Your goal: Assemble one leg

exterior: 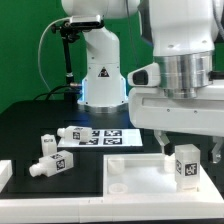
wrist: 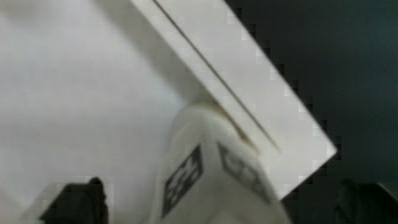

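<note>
One white leg (exterior: 186,165) with a black-and-white tag stands upright at the large flat white panel's (exterior: 130,172) corner on the exterior view's right. My gripper (exterior: 189,152) hangs over the leg's top, its fingers (exterior: 165,148) spread to either side with gaps to the leg, so it is open. In the wrist view the leg (wrist: 214,170) rises between the dark fingers (wrist: 79,203) over the panel (wrist: 107,90). Three more legs (exterior: 46,167) lie loose on the black table at the exterior view's left.
The marker board (exterior: 110,137) lies behind the panel, with one leg (exterior: 74,134) beside it. The arm's white base (exterior: 100,75) stands at the back. A white object (exterior: 4,176) sits at the exterior view's left edge.
</note>
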Robot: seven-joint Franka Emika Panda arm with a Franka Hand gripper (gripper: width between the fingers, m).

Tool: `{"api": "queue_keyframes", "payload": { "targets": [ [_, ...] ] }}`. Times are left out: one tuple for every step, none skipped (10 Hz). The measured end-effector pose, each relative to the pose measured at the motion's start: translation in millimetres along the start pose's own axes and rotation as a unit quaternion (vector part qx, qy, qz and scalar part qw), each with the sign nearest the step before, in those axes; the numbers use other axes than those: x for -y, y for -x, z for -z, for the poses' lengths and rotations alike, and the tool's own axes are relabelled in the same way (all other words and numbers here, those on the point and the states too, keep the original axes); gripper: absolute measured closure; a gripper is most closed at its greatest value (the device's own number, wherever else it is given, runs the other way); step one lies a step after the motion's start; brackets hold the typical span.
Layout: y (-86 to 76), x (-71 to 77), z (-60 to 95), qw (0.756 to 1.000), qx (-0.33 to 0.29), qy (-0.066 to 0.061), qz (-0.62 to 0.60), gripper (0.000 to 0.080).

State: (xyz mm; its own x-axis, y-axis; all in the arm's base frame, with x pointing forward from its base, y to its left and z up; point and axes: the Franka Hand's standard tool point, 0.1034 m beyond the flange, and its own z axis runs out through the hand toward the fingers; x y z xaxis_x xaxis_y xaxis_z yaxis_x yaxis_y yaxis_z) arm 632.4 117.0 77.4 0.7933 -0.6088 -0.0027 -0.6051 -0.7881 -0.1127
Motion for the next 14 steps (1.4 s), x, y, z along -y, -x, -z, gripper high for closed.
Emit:
{"api": "queue_keyframes", "payload": {
  "targets": [
    [-3.1,-2.2,0.0,0.999,-0.001,0.000,0.032,0.0155],
    [-4.4,-3.6,-0.1,0.998,-0.001,0.001,0.056,0.0150],
    [-5.0,-4.0,0.0,0.994,-0.002,0.004,0.105,0.0150],
    [-10.5,-1.0,2.6,0.971,-0.008,0.010,0.240,0.0150],
    [-15.3,-2.0,3.4,0.959,-0.010,0.010,0.284,0.0150],
    [-14.9,-2.2,2.9,0.961,-0.010,0.010,0.275,0.0150],
    [-14.9,-2.2,2.9,0.964,-0.010,0.010,0.265,0.0274],
    [-15.1,-2.4,3.0,0.965,-0.010,0.010,0.263,0.0414],
    [-14.6,-1.9,2.9,0.978,-0.010,0.008,0.206,0.0515],
    [-14.6,-1.9,2.8,0.985,-0.011,0.008,0.171,0.0515],
    [-14.2,-1.8,2.0,0.993,-0.011,0.008,0.119,0.0514],
    [-13.9,-1.6,1.6,0.999,-0.015,0.010,0.045,0.0514],
    [-13.9,-2.2,1.7,1.000,-0.015,0.010,-0.015,0.0514],
    [-14.7,-3.4,2.4,0.991,-0.011,0.008,-0.133,0.0514]
  ]
}}
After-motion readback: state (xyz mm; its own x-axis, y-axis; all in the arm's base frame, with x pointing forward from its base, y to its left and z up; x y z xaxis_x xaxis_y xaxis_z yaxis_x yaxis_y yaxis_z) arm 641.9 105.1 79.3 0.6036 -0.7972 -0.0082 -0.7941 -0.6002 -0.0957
